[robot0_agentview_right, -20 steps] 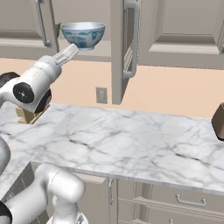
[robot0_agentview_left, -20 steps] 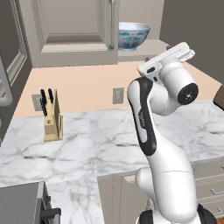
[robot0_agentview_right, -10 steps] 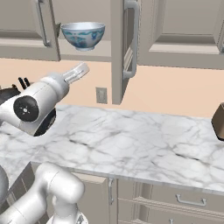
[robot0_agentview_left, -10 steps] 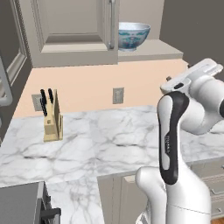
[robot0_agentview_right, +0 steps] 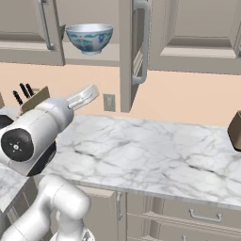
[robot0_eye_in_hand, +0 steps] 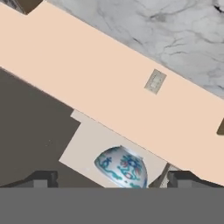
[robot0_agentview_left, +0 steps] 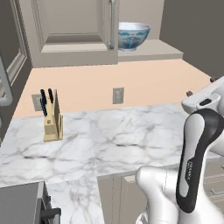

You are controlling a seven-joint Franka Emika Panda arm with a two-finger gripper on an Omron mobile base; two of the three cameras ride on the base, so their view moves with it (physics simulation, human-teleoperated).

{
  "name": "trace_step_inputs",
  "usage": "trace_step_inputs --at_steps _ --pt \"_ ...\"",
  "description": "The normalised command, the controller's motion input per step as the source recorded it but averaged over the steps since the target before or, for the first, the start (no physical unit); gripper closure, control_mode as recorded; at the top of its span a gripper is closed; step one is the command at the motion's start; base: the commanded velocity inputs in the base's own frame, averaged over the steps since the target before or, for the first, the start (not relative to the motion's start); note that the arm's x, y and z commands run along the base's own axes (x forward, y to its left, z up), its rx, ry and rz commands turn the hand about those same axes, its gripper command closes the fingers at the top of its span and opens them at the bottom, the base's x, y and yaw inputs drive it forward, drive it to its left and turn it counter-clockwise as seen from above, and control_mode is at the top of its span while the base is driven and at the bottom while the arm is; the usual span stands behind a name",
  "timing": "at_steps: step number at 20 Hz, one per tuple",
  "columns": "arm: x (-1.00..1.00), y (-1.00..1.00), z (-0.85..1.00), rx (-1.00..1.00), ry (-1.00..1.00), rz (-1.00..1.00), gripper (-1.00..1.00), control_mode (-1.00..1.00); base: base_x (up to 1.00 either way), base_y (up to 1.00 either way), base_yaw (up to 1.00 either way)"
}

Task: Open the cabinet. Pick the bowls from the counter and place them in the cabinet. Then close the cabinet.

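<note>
- Nearest to me, in the hand view, I see my two-finger gripper (robot0_eye_in_hand: 112,178) with its dark tips spread wide at roughly 7 and 5 o'clock and nothing between them; I read it as fully open and empty.
- In the right base view the white hand juts out at about 9 o'clock, low over the white marble counter with grey veins (robot0_agentview_right: 155,146), which runs long and flat on top of beige lower cabinets.
- On that slab, in the left base view, a tan wooden knife block with black handles (robot0_agentview_left: 52,117) stands at around 9 o'clock, near the back wall and well apart from my arm.
- I cannot find the olive-beige bowl on the stretch of marble these pictures cover.
- On the peach wall behind, a small pale outlet plate (robot0_agentview_left: 117,95) sits just above the counter.
- Farthest, the wide grey-beige wall cabinet (robot0_agentview_right: 87,52) has a panelled door with a long metal bar handle (robot0_agentview_right: 132,51) swung outward, edge toward me, leaving the opening clear for loading.
- The round pale blue-white ceramic bowl with floral marks (robot0_agentview_right: 89,37) sits upright on the cabinet's beige floor at 11 o'clock, near the front edge; I judge one bowl stowed and the second still to fetch before closing up.
</note>
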Motion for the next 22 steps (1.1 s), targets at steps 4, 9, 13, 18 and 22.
trace_step_inputs --at_steps 4,9,13,18,22 --pt "-0.58 0.0 0.0 0.24 0.0 -0.11 -1.0 -1.0 0.0 0.0 0.0" --pt "-0.7 0.03 0.0 0.22 0.0 -0.13 -1.0 -1.0 0.0 0.0 0.0" --pt "-0.71 0.0 0.0 0.14 0.0 -0.15 -1.0 -1.0 0.0 0.0 0.0" --pt "-0.57 -0.13 0.06 0.15 -0.01 -0.13 -1.0 -1.0 0.0 0.0 0.0" --pt "-0.04 -0.53 0.0 0.23 -0.01 -0.01 -1.0 -1.0 0.0 0.0 0.0"
